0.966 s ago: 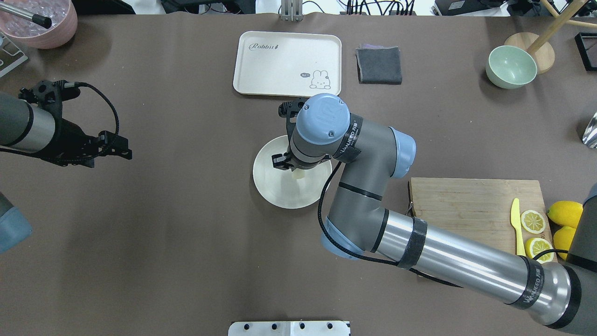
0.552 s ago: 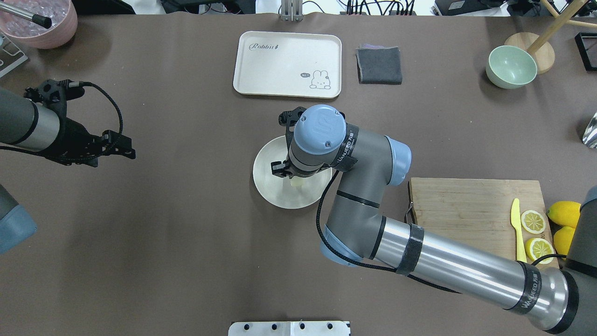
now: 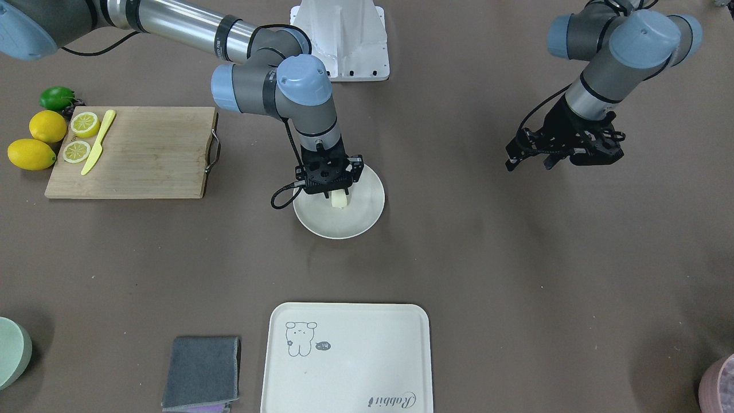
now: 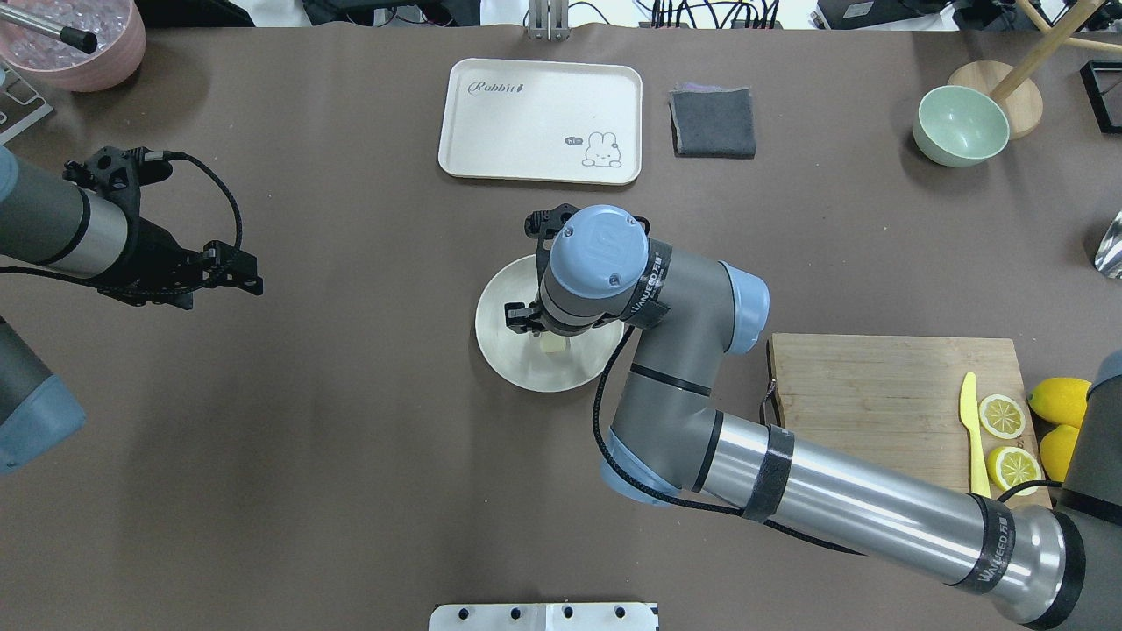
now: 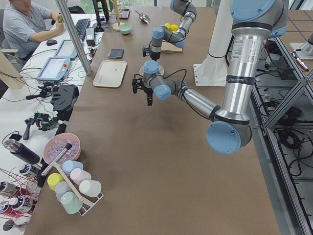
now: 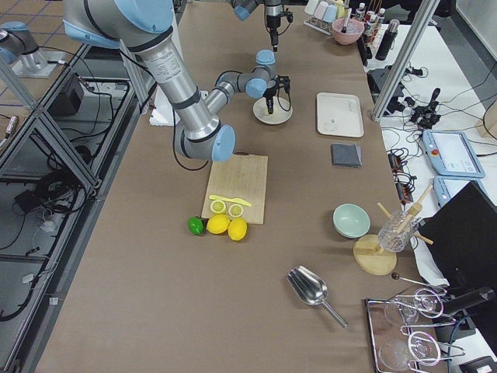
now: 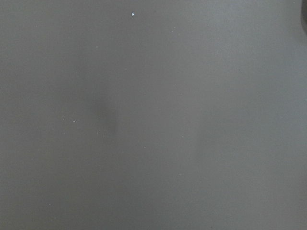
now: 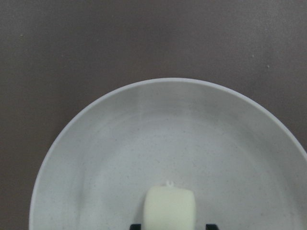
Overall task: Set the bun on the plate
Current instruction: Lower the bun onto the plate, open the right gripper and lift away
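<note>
We see the right gripper [image 3: 339,194] letting go of the small pale cream-yellow bun [image 3: 339,201] on the round off-white plate [image 3: 367,198] — the left gripper [image 3: 527,164] is spread, well apart.

The plate [image 8: 96,158] looks matt, off-white and faintly speckled; the bun [image 8: 170,208] is smooth with a soft sheen. The table cover [image 4: 351,438] is matt brown. The cutting board [image 4: 877,386] is bare grained wood, the folded cloth [image 4: 712,123] dark grey fabric, the tray [image 4: 526,114] smooth matt cream.
</note>
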You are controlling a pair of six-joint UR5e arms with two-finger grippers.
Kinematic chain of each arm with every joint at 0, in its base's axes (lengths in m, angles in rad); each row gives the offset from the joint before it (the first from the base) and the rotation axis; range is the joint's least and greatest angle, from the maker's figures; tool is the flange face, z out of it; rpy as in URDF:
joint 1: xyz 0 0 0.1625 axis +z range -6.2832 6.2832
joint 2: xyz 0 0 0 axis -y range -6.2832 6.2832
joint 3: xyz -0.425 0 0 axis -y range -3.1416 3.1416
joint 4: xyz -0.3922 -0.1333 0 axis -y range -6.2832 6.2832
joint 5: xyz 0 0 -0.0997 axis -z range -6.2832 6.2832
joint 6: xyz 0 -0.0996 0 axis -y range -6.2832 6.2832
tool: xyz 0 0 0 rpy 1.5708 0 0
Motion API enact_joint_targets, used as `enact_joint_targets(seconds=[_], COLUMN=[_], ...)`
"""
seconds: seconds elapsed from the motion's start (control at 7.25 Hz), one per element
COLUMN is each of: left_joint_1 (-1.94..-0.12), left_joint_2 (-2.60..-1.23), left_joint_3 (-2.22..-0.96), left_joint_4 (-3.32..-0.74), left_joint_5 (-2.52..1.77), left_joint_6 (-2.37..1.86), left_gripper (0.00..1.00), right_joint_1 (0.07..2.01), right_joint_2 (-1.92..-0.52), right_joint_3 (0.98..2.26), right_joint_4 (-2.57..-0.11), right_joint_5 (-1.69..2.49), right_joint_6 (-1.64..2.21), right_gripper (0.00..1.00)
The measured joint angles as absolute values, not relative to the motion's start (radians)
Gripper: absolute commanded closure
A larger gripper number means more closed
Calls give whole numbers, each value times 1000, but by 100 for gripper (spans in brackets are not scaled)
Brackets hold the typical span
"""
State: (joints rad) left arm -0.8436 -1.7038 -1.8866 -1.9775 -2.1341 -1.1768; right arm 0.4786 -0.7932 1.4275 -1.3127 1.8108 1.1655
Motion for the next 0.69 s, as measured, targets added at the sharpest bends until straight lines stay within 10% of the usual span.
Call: enact_joint_targets(seconds=[0.69], left_joint_1=[-1036], left_joint_2=[-1655], left_joint_3=[-1895], left_joint_4=[-1966], left_joint_5=[-2303], left_joint_6=[-1005], left_gripper=[3], right_joint_1=[698], right_joint_2=[-941], right_joint_3=[1607], right_joint_4=[-1347], right_joint_5=[2043], right_joint_6=[1079], right_gripper=[0])
